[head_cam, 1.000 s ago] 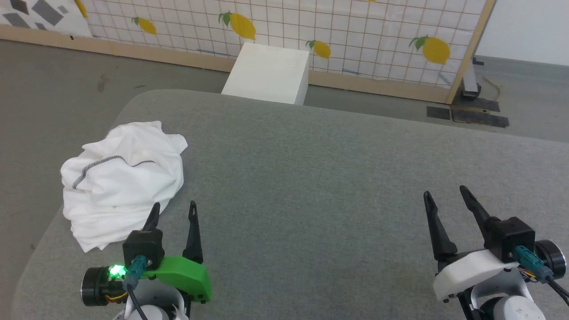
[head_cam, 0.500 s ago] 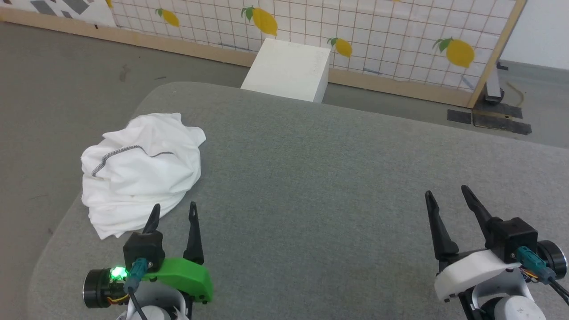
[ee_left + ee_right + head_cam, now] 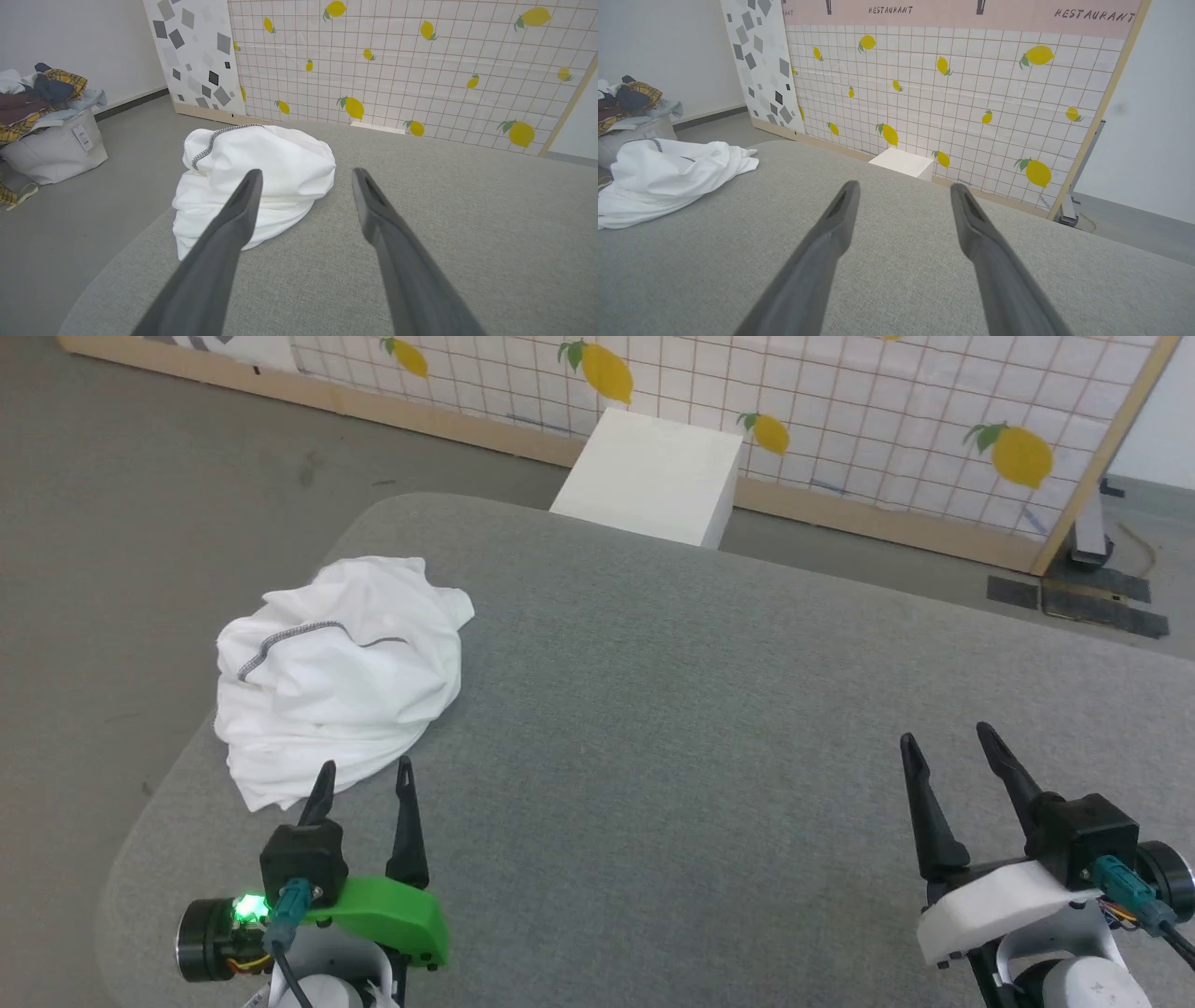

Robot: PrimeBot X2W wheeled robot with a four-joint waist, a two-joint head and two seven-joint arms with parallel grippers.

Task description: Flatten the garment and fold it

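White shirt (image 3: 341, 677) lies crumpled at left edge of grey pad (image 3: 672, 709). Left gripper (image 3: 364, 767) just beside it, jaws spread, empty. Right gripper (image 3: 943, 732) well apart, likewise spread, empty.

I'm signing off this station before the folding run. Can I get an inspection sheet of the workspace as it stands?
Surface: grey fabric table, rounded corners.
Job's things: white garment, crumpled in a heap near the table's left edge, not flattened.
Clutter: white box on the floor beyond the far edge.
Claws: left claw open at the garment's near edge, holding nothing, contact unclear; right claw open over bare table, apart from the garment.
Cables: teal-plug cables at both wrists.
Surroundings: lemon-print panel behind; clothes pile in a bag on the floor, left.
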